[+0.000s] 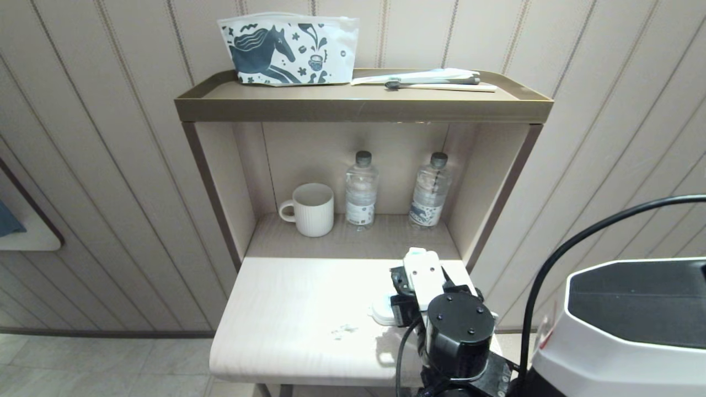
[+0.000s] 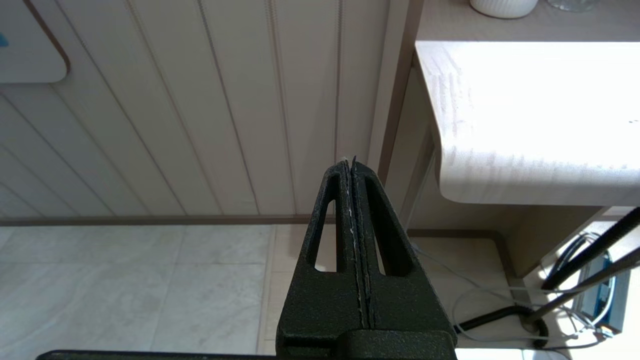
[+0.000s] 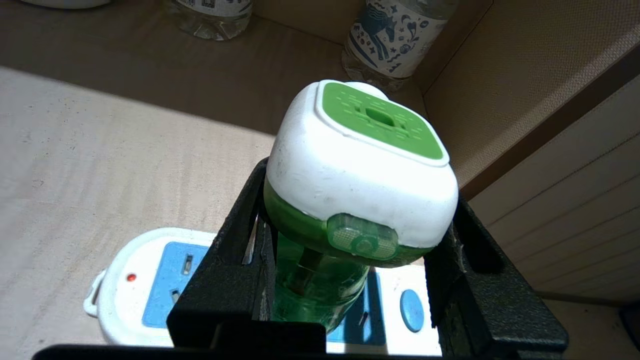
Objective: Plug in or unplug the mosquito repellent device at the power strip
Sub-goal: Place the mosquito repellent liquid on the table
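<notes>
The small white-and-green plastic mosquito repellent device [image 3: 360,175], its clear green liquid bottle hanging beneath, sits pinched between the black fingers of the right gripper [image 3: 350,245], held above the flat white power strip [image 3: 135,290] with blue socket panels and a red indicator near its rounded end. The strip lies on the pale wooden table [image 1: 287,314], towards its right side. No writing on the device can be read. Behind, in the shelf alcove, stand two clear plastic water bottles [image 1: 361,190] with unreadable labels beside a ribbed white ceramic mug [image 1: 311,209]. A white pouch printed with a dark blue horse [image 1: 289,49] rests on top. The left gripper [image 2: 352,165], jaws pressed together, hangs low beside the table over the tiled floor.
</notes>
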Controlling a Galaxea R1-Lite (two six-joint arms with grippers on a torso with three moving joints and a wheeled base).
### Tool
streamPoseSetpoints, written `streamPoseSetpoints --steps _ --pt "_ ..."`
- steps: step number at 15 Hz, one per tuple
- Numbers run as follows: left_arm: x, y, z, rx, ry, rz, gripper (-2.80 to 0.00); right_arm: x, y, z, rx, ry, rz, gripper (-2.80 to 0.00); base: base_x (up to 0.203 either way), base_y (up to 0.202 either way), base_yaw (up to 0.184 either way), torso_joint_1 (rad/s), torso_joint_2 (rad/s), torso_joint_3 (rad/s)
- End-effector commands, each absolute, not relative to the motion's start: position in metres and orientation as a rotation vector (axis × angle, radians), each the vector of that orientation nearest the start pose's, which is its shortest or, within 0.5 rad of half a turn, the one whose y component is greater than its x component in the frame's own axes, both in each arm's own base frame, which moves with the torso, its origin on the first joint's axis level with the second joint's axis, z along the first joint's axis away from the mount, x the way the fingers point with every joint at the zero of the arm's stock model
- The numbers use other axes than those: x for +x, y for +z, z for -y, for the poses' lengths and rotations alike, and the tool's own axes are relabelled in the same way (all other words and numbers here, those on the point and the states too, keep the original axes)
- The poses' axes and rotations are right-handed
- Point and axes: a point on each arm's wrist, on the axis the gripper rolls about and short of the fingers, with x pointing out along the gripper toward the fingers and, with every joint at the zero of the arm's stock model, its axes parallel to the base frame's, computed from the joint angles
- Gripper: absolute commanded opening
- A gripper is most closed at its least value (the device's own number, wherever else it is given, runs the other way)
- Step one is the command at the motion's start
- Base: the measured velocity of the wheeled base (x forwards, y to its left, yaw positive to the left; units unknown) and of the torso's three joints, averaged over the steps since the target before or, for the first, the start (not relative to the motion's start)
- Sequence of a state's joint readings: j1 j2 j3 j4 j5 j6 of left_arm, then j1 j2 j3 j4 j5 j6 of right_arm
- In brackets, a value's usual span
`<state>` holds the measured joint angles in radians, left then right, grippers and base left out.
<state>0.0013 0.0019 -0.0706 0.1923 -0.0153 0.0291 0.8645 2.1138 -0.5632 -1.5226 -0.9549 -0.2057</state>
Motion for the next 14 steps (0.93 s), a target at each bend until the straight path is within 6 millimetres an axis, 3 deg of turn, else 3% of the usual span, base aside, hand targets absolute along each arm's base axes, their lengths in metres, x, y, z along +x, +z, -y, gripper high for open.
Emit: streamPoseSetpoints --steps 1,14 --pt "-0.029 0.075 0.0 0.028 -0.016 -0.126 -2.8 0.227 0.085 -0.237 -0.192 -0.097 0.001 -2.8 0.0 0.0 0.0 0.0 0.0 0.0" --pt "-0.029 0.075 0.0 0.028 -0.016 -0.124 -2.8 0.222 0.074 -0.241 -0.204 -0.089 -0.021 -2.8 0.0 0.0 0.0 0.0 0.0 0.0"
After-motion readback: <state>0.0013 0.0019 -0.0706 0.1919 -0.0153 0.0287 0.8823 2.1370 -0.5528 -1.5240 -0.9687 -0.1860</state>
